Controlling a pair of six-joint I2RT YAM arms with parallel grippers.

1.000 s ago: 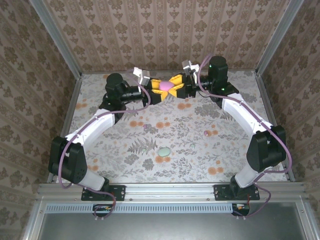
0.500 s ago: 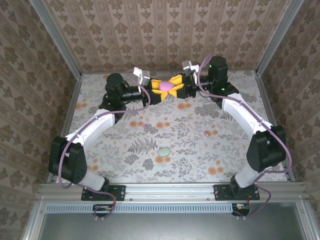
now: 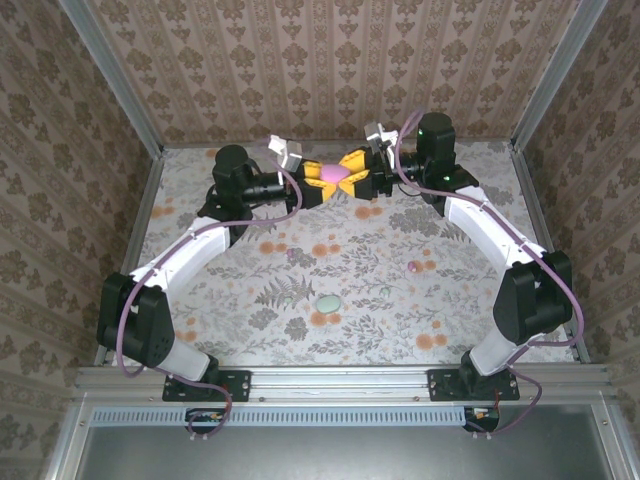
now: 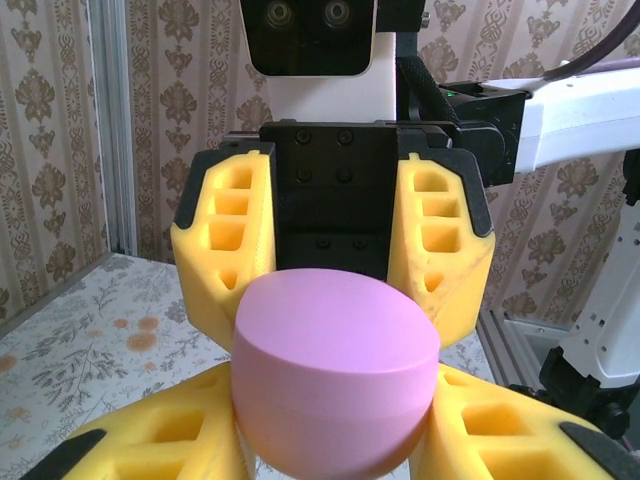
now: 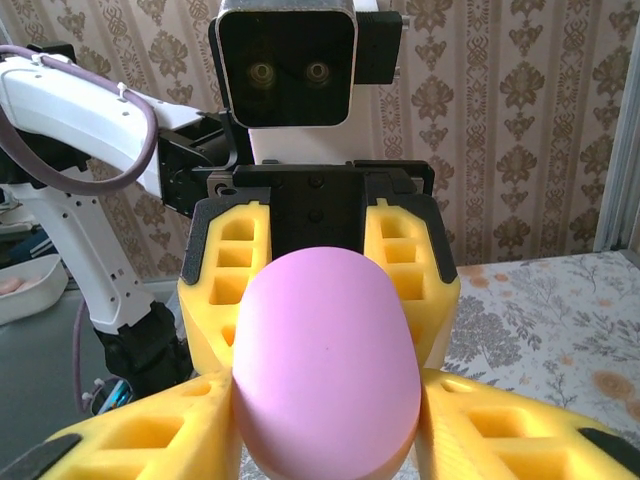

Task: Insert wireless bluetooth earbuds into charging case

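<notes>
Gripping pink case (image 3: 333,172) jointly, left gripper (image 3: 317,181) and right gripper (image 3: 351,178) clamped it; lid looked shut, earbuds (image 3: 413,266) lay well apart from both grippers, none inserted.

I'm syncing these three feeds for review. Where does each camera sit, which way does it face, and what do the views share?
Top external: above and behind the bases, looking down on the table; both arms show.
Left wrist: on the left arm, facing the right gripper; own yellow fingers at the bottom.
Right wrist: on the right arm, facing the left gripper; own fingers below.
Shared: the pink case, in all three.
</notes>
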